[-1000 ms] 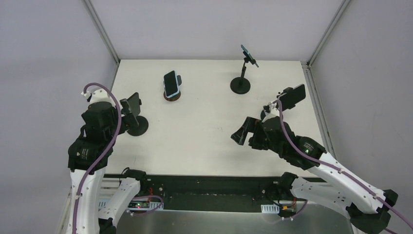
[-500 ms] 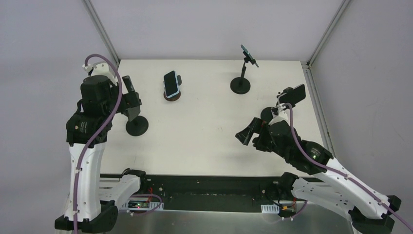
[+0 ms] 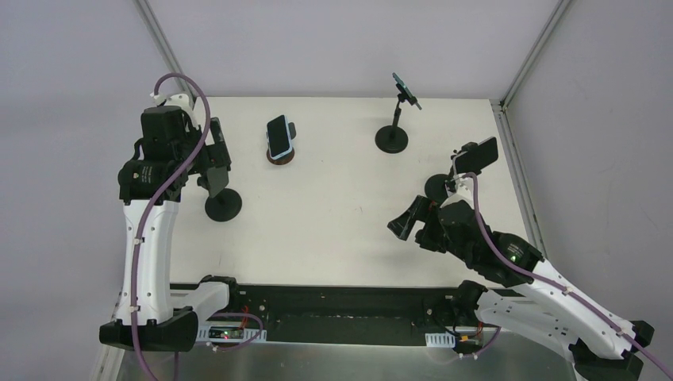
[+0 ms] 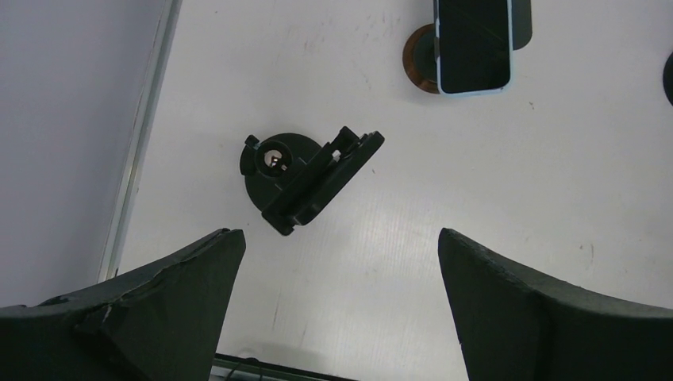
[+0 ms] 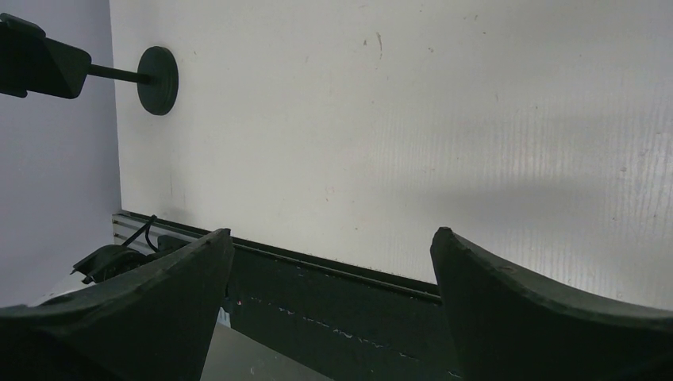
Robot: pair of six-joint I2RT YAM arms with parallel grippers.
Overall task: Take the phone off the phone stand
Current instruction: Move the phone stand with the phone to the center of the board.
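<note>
A blue-cased phone (image 3: 278, 135) leans on a round brown stand (image 3: 279, 158) at the back middle; it also shows in the left wrist view (image 4: 473, 41). A second phone (image 3: 405, 88) sits on a tall black stand (image 3: 391, 139) at the back. A third phone (image 3: 477, 155) sits on a stand (image 3: 435, 186) at the right. My left gripper (image 3: 216, 161) is open and empty, high above a black stand holding a dark phone (image 4: 311, 179). My right gripper (image 3: 406, 223) is open and empty over the table's near right.
The left black stand's base (image 3: 223, 205) sits near the table's left edge; it also shows in the right wrist view (image 5: 157, 79). The black rail (image 5: 333, 302) runs along the table's near edge. Grey walls close in the left, back and right sides.
My left arm has risen and swung toward the back, off the left black stand. My right gripper has drifted slightly right and nearer. The phones have not moved.
</note>
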